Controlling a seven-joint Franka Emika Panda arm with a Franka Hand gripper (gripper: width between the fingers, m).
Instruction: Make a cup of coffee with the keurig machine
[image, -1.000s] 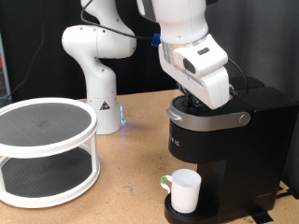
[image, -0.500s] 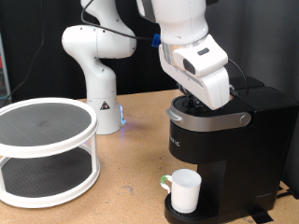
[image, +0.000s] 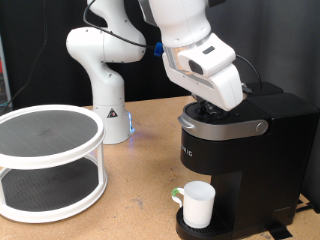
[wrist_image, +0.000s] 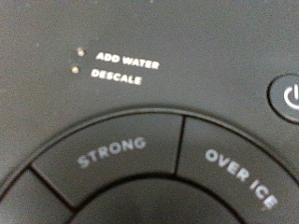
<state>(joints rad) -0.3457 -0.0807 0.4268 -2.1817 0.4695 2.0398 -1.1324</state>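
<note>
In the exterior view, the keurig machine (image: 240, 160) stands at the right side of the wooden table (image: 140, 205). It is black, with a silver-grey lid handle (image: 225, 127) that runs around the front of its rounded brew head. The cup (image: 197, 203), a white mug, stands upright on the round drip base just under the brew head, and its handle points to the left. The white robot arm (image: 195, 50) comes down from the top of the picture, and its gripper (image: 212, 106) is directly over the top of the brew head, very near to it or touching it; I cannot tell which. The fingers are hidden behind the white hand, so I cannot tell if the hand is open or closed. At the left side of the table there is a white round two-level rack (image: 48, 160) with dark shelves, well apart from the machine. Behind it, further from the camera, stands the white base of the arm (image: 105, 95).

In the wrist view, the picture is filled by the black control panel of the machine, seen from very close. The printed words "ADD WATER" (wrist_image: 127, 63) and "DESCALE" (wrist_image: 117, 79) are visible with two small lights beside them. Below are the curved buttons "STRONG" (wrist_image: 112, 156) and "OVER ICE" (wrist_image: 240, 179), and a power button (wrist_image: 289, 96) is at the edge. No finger shows in this view.
</note>
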